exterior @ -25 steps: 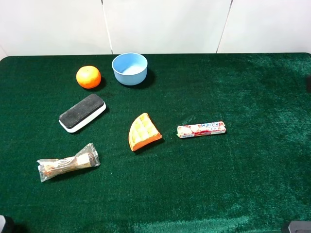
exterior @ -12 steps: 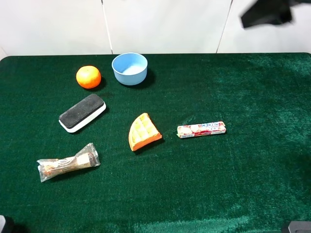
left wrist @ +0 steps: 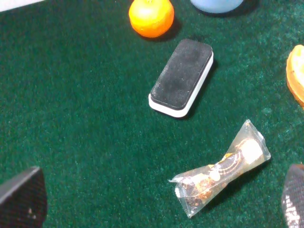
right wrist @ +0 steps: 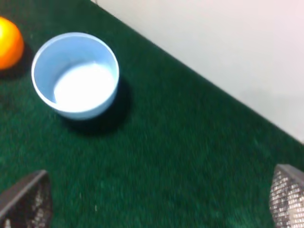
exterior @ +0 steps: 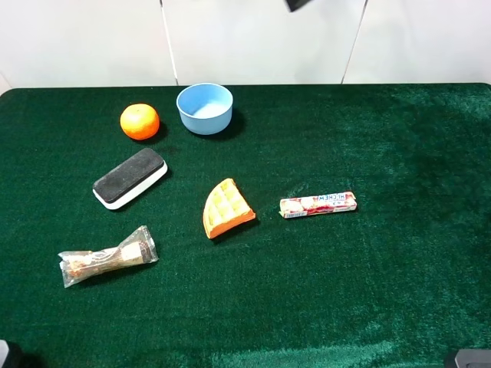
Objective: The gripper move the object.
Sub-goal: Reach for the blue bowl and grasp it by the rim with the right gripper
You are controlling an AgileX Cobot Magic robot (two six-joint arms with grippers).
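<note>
The light blue bowl (exterior: pixel 205 108) stands upright and empty at the back of the green table, just right of the orange fruit (exterior: pixel 140 121). It also shows in the right wrist view (right wrist: pixel 76 76), off to one side of the open right gripper (right wrist: pixel 156 197), whose dark fingertips (right wrist: pixel 26 199) hang above bare cloth, apart from the bowl. In the high view only a dark part of the right arm (exterior: pixel 298 4) shows at the top edge. The left gripper (left wrist: pixel 159 194) is open and empty above a clear snack wrapper (left wrist: pixel 221 168).
A black-and-white eraser (exterior: pixel 130 178), an orange waffle wedge (exterior: pixel 227 208), a candy stick (exterior: pixel 317 204) and the snack wrapper (exterior: pixel 107 257) lie on the green cloth (exterior: pixel 399 153). A white wall runs behind the table's back edge.
The dark part of the right arm came into view at the top right, then moved left along the top edge towards the middle. The objects on the table have not moved.
</note>
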